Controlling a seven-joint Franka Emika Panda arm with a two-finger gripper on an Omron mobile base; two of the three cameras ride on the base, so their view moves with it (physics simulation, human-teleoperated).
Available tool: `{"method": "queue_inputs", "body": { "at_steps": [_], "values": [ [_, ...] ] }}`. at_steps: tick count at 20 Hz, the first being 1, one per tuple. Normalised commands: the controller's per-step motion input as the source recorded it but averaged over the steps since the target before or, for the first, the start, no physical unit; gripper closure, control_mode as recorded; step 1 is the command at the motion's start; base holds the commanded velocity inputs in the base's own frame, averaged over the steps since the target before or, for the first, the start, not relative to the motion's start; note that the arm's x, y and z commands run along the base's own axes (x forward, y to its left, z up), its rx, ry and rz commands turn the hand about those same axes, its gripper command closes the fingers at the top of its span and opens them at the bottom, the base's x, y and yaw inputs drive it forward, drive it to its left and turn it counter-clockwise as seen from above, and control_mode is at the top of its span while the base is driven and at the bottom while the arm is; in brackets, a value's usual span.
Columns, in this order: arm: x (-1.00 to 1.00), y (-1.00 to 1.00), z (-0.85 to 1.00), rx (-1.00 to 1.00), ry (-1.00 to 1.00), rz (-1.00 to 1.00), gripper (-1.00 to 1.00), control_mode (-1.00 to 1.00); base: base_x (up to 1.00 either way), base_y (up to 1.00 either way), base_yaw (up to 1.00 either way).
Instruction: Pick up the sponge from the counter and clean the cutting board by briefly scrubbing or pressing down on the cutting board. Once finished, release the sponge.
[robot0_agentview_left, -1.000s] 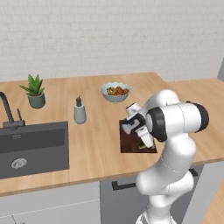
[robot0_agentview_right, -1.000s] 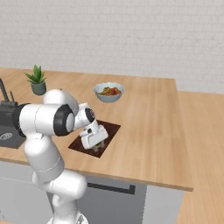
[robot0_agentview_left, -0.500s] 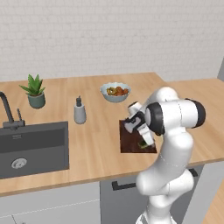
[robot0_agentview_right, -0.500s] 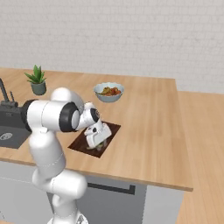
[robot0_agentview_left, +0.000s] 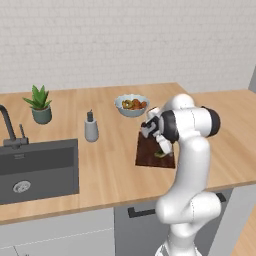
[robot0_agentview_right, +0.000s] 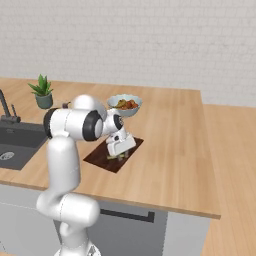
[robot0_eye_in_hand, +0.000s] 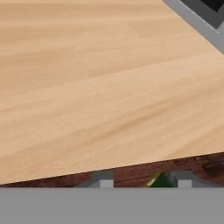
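Scrubbing looks to be the step in hand: the gripper (robot0_agentview_right: 119, 156) is down over the cutting board (robot0_agentview_right: 100, 158) with the sponge (robot0_agentview_right: 117, 157) showing green between its fingertips, though the fingers aren't closed on it, pressed at the board's near-right part. Next comes lifting straight up, I judge. The counter (robot0_agentview_right: 170, 150) lies open to the right, while the fruit bowl (robot0_agentview_right: 124, 105) stands behind.

I'm seeing the arm covering the right part of the cutting board (robot0_agentview_left: 149, 152). The gripper (robot0_agentview_right: 119, 155) is hiding most of the sponge (robot0_eye_in_hand: 160, 180), so I'm unable to judge its grip.
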Motion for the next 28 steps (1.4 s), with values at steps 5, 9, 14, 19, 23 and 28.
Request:
{"method": "queue_inputs", "body": {
  "at_steps": [5,9,14,19,23,28],
  "values": [
    [0.50,0.00,-0.44,-0.03,-0.38,-0.25,1.00,-1.00,0.00,0.00,0.00],
    [0.04,0.03,-0.58,-0.04,-0.40,-0.17,1.00,-1.00,0.00,0.00,0.00],
    [0.00,0.28,-0.54,-0.06,-0.30,-0.09,-1.00,-1.00,0.00,0.00,0.00],
    [-0.07,0.00,0.11,0.00,-0.10,-0.02,-1.00,-1.00,0.00,0.00,0.00],
    [-0.48,0.00,0.82,0.00,-0.20,-0.01,-1.00,-1.00,0.00,0.00,0.00],
    [-0.92,-0.04,1.00,0.24,-0.21,0.00,-1.00,-1.00,0.00,0.00,0.00]
  ]
}}
